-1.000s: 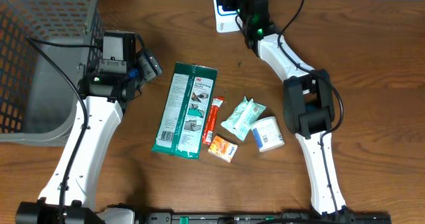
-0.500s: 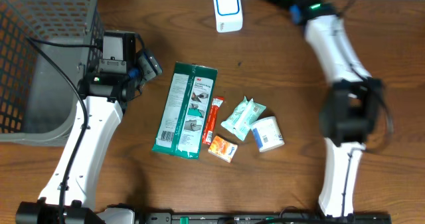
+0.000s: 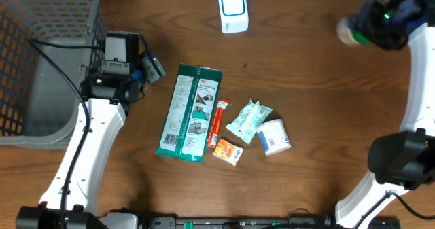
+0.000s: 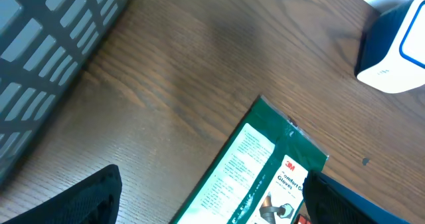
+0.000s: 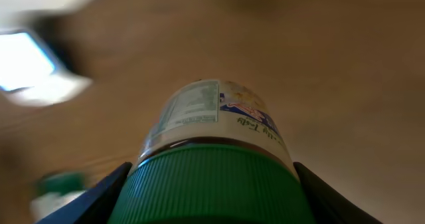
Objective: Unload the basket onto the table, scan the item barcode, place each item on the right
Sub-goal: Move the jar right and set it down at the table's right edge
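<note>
Wood table (image 3: pixel 319 86) | right fingers (image 5: pixel 99 207) grip jar (image 5: pixel 212 117) near far-right edge

**Overhead.** The right gripper (image 3: pixel 363 30) and the jar (image 3: pixel 346 32) in it are blurred, and how the jaws stand cannot be made out. The right arm (image 3: pixel 420 79) runs off the right edge and the basket (image 3: pixel 41 66) off the left.

**Left wrist.** The scanner (image 4: pixel 392 51) is cut by the right edge and the green packet (image 4: pixel 259 164) by the bottom edge. Only the tips of the fingers (image 4: pixel 86 197) show.

**Right wrist.** The lid (image 5: pixel 212 184) is cut by the bottom edge. The label (image 5: pixel 199 108) print is too blurred to read. The table (image 5: pixel 332 64) and the scanner behind are smeared. A green blur (image 5: pixel 56 184) at lower left cannot be identified.
</note>
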Controlling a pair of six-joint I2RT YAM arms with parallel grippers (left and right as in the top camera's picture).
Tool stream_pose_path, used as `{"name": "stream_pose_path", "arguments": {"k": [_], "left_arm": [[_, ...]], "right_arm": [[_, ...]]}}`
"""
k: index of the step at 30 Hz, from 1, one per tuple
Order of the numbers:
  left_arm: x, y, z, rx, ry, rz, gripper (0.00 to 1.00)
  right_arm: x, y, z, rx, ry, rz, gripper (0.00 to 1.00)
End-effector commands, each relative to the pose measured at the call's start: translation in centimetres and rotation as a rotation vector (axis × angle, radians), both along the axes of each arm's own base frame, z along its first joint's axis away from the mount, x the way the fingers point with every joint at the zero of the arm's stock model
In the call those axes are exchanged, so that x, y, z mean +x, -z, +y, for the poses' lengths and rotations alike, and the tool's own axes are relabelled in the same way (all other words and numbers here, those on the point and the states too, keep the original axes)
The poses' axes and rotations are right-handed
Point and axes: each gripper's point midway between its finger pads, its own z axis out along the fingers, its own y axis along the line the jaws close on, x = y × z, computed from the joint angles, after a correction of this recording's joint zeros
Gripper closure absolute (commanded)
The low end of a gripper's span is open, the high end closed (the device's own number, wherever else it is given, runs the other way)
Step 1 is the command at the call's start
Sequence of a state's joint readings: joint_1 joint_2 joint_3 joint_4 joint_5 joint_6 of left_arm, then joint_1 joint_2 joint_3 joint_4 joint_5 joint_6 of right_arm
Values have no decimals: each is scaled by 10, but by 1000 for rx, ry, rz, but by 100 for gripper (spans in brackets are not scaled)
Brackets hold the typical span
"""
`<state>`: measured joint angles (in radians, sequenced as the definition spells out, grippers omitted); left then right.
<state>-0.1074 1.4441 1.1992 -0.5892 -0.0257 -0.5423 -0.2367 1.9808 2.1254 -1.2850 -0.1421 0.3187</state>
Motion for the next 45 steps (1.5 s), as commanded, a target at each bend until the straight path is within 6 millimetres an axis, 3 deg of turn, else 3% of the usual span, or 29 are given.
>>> {"name": "stream_pose_path", "arguments": {"k": [1, 6, 11, 17, 22, 23, 24, 26, 27, 33, 35, 41, 43, 45], "left_arm": [[1, -4, 1, 11, 11, -10, 15], [1, -4, 1, 11, 11, -10, 15], [1, -4, 1, 11, 11, -10, 15], [1, -4, 1, 11, 11, -10, 15], [1, -4, 1, 11, 11, -10, 15], [1, -4, 1, 11, 11, -10, 15], [1, -4, 1, 11, 11, -10, 15], [1, -4, 1, 11, 11, -10, 15], [1, -4, 1, 11, 11, -10, 15], [1, -4, 1, 11, 11, -10, 15], [1, -4, 1, 11, 11, -10, 15], [1, -4, 1, 11, 11, -10, 15], [1, -4, 1, 11, 11, -10, 15], [1, -4, 1, 11, 11, -10, 15]], "right_arm": [[-27, 40, -62, -179, 117, 174, 99], [-61, 106, -89, -117, 187, 317, 99], [-78, 142, -106, -90, 236, 348, 99], [-91, 158, -120, -75, 277, 361, 99], [-99, 171, -119, -65, 282, 383, 96], [-100, 173, -118, -64, 282, 386, 91], [-101, 174, -118, -63, 281, 388, 73], [-101, 174, -118, -63, 281, 391, 10], [-101, 174, -118, -63, 281, 390, 2], [-103, 167, -118, -59, 280, 401, 1], [-99, 155, -120, -62, 281, 392, 1], [-88, 98, -124, -75, 266, 346, 1], [-81, 77, -114, -38, 219, 311, 1], [-72, 57, -93, 35, 90, 254, 2]]}}
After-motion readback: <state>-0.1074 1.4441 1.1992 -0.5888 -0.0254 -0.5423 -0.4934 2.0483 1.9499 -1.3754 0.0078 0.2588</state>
